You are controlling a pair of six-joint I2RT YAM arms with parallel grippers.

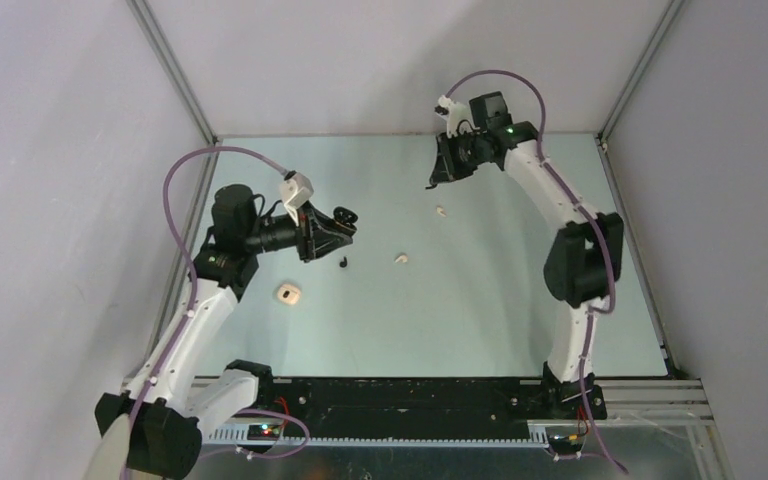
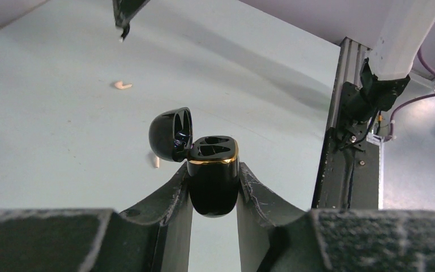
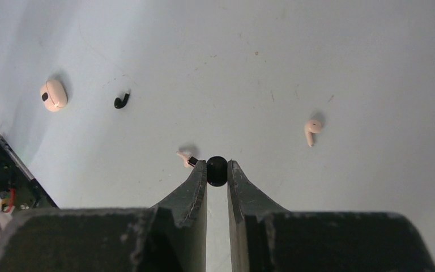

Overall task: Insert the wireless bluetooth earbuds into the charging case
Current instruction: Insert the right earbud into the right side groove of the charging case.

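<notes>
Robotics laboratory test cell. A bare pale tabletop (image 1: 480, 320) was enclosed by plain grey panels (image 1: 60, 150) on aluminium framing (image 1: 173, 72); the cabled left arm (image 1: 195, 320) and right arm (image 1: 570, 330) were bolted to a black base rail (image 1: 410, 398) at its near edge.

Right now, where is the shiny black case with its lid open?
The black case is pinched in the jaws of the left gripper, over the table's left side in the top view, close to a loose black earbud.
</notes>
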